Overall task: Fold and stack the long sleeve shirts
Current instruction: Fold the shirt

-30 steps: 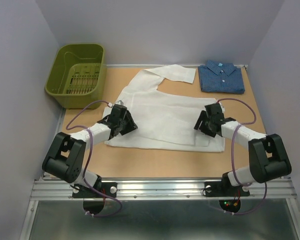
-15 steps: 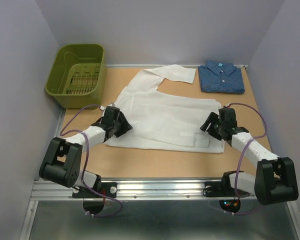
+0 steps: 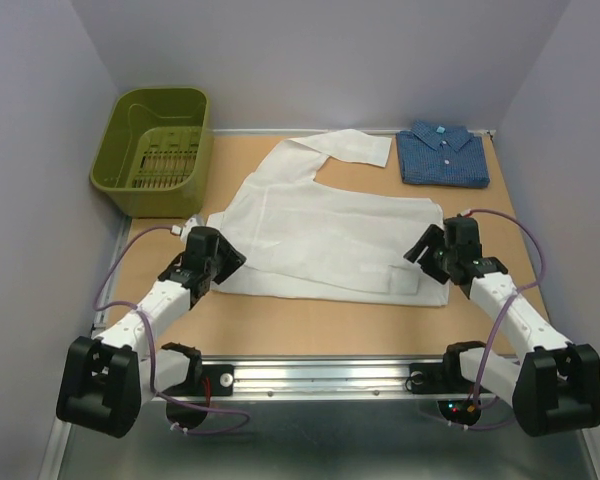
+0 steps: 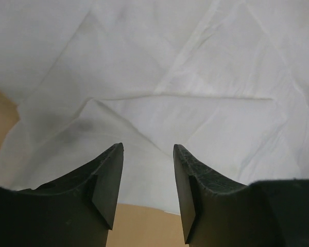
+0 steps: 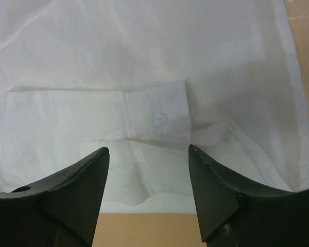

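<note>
Top camera: mounted high behind my bases, looking down and forward, far enough back to frame the whole table (image 3: 310, 330) and both arms. Left wrist camera: close behind my left gripper (image 4: 148, 149), aimed low between the fingers at the near left corner of the white shirt (image 4: 195, 77); right wrist camera: same setup behind my right gripper (image 5: 148, 152), close over the shirt's near right edge and a buttoned cuff (image 5: 157, 116). Each wrist view overlaps the top view on that shirt, at opposite ends.

Left pincer (image 4: 148, 150), right pincer (image 5: 148, 149): jaws spread, empty
</note>
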`<state>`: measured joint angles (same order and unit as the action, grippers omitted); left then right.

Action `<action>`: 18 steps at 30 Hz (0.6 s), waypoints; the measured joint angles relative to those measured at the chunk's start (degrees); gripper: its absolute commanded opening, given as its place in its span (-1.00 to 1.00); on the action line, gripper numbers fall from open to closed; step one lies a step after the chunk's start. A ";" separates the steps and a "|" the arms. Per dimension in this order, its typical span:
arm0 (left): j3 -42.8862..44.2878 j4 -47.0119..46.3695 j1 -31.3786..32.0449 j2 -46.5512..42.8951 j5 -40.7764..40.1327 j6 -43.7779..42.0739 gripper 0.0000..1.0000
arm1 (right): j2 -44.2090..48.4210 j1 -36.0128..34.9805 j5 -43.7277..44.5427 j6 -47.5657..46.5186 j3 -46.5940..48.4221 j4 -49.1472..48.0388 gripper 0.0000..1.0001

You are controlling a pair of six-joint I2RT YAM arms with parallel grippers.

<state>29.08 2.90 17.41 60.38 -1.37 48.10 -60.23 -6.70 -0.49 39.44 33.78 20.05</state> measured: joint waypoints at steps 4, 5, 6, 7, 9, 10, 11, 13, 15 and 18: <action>-2.19 1.03 -1.05 3.08 -0.28 0.70 0.07 | 1.11 0.44 1.99 2.01 0.00 3.82 0.34; -2.36 1.01 -1.07 3.82 -0.22 0.83 0.07 | 1.68 0.55 2.25 2.49 -0.09 4.39 0.34; -2.43 0.94 -1.16 4.55 -0.17 0.92 0.07 | 2.21 0.61 2.36 2.93 -0.09 4.85 0.33; -2.49 0.74 -1.36 5.22 -0.11 1.01 0.07 | 2.54 0.68 2.54 3.41 -0.15 5.18 0.33; -2.95 0.00 -1.84 5.97 0.13 1.16 0.07 | 2.95 0.79 2.71 4.31 -0.87 5.27 0.29; -3.19 -0.15 -2.08 6.19 0.20 1.25 0.07 | 2.99 0.85 2.93 4.85 -1.36 5.55 0.26; -3.37 -0.13 -2.34 6.32 0.31 1.33 0.07 | 2.91 1.09 2.99 5.14 -2.25 5.81 0.23; -3.65 -0.39 -2.91 6.43 0.55 1.53 0.07 | 2.71 1.97 3.41 6.32 -3.91 6.99 0.20; -3.72 -0.59 -3.37 6.43 0.68 1.55 0.07 | 2.67 2.99 4.00 7.26 -5.11 8.37 0.15; -3.78 -0.72 -3.72 6.43 0.72 1.55 0.07 | 2.84 3.85 5.62 8.31 -6.25 9.46 0.06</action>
<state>25.30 2.17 13.69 66.81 -0.64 49.65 -57.39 -2.85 5.13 47.75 27.53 29.52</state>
